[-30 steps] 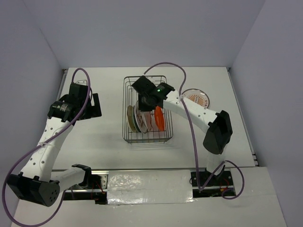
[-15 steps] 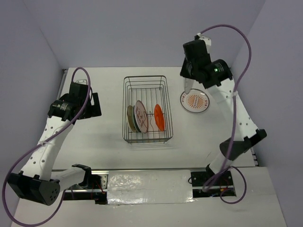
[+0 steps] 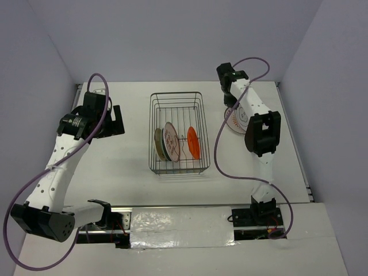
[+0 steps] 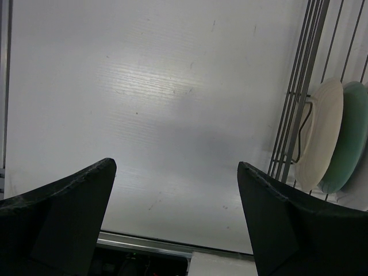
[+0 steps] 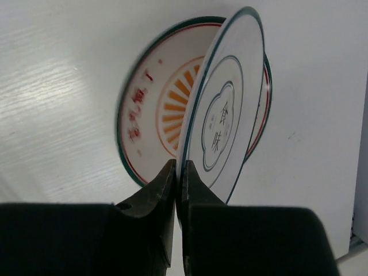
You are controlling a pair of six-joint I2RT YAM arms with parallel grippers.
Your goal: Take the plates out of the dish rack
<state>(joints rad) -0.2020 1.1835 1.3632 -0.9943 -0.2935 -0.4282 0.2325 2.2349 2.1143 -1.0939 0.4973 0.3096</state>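
The dish rack (image 3: 176, 100) stands mid-table with four plates upright in it: olive-tan (image 3: 158, 144), green, white patterned (image 3: 171, 141) and orange (image 3: 194, 142). My right gripper (image 3: 229, 104) is to the right of the rack. In the right wrist view it (image 5: 179, 167) is shut on the rim of a white plate with a green edge (image 5: 227, 109), held on edge over a patterned plate (image 5: 152, 112) lying flat on the table. That flat plate (image 3: 240, 123) is partly hidden by the arm in the top view. My left gripper (image 3: 117, 122) is open and empty, left of the rack.
In the left wrist view the open gripper (image 4: 175, 190) hangs over bare table, with the rack's wires (image 4: 299, 86) and a cream plate (image 4: 322, 138) at the right. The table's near edge rail (image 4: 144, 244) lies below. Walls close in at back and sides.
My right arm lifted a white plate out of the rack, carried it to the right and lowered it over the plate on the table. My left arm shifted slightly.
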